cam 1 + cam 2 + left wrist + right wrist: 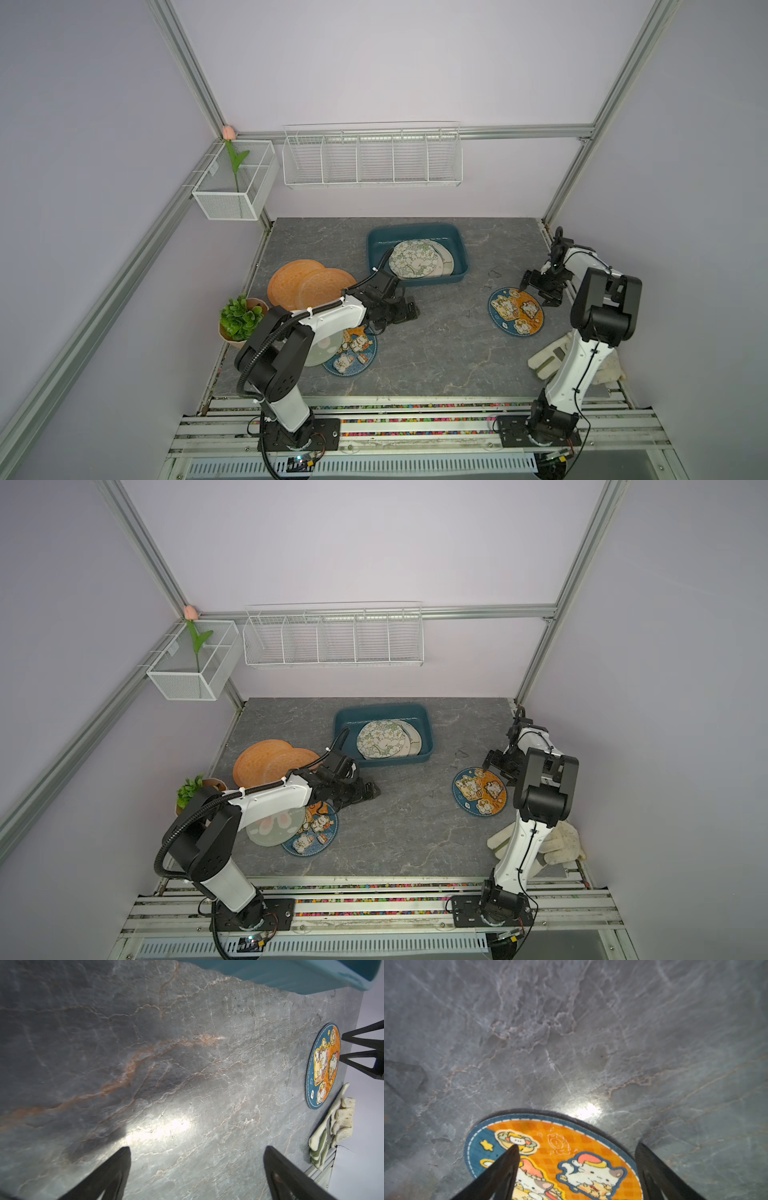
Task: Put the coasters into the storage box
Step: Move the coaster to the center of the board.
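Note:
The teal storage box (376, 241) (345, 723) stands at the table's back and holds several coasters, a green flower-print one (411, 259) on top. Two orange coasters (295, 276) overlap left of it. My left gripper (409, 311) (197, 1148) is open over bare table in front of the box. Partly under that arm lie a pale green coaster (276, 827) and a blue cartoon one (353, 349). My right gripper (534, 296) (576, 1145) is open low over the far edge of the blue-and-orange cartoon coaster (515, 311) (556, 1153), holding nothing.
A potted plant (241, 318) stands at the left edge beside the left arm. White gloves (552, 357) (340, 1118) lie at the front right by the right arm's base. Wire baskets (372, 160) hang on the back wall, and a mesh basket (235, 183) with a tulip on the left.

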Robot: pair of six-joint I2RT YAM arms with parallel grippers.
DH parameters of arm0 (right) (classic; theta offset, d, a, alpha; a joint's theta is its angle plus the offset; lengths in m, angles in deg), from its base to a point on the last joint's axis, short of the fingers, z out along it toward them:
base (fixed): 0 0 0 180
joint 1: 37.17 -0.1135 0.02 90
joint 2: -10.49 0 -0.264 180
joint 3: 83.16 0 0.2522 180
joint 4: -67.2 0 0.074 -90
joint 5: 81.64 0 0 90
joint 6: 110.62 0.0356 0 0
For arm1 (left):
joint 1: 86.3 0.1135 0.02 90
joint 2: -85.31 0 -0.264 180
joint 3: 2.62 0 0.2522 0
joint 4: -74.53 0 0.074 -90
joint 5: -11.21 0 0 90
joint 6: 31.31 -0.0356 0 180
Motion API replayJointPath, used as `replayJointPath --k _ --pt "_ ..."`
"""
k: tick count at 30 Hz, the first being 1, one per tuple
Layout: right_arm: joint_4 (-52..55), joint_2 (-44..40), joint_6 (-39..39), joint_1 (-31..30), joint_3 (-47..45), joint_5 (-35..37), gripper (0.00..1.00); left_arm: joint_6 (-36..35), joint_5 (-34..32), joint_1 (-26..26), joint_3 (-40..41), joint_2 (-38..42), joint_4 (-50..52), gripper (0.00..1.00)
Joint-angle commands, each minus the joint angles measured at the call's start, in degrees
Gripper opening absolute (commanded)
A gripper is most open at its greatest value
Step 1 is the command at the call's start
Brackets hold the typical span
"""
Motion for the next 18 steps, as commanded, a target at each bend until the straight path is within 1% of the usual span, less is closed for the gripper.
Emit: replayJointPath --k 1,10,13,18 --pt "2.1 0.72 -0.65 0.23 -3.96 -2.28 0.89 -1.03 0.56 0.33 -1.98 -0.59 -0.16 0.99" --pt "1.79 -4.03 0.04 -2.42 -9.64 -6.93 0.89 -1.34 1.2 0.4 -1.56 -0.89 -0.71 0.99" --pt "1.8 -5.17 0.14 -4.23 -10.68 -7.67 0.89 -1.47 1.66 0.39 -1.54 -1.29 -1.04 0.99" --pt "1.87 -6.65 0.92 -9.34 -12.54 -9.62 0.89 -1.56 2.06 0.41 -1.8 -1.92 -1.34 0.99"
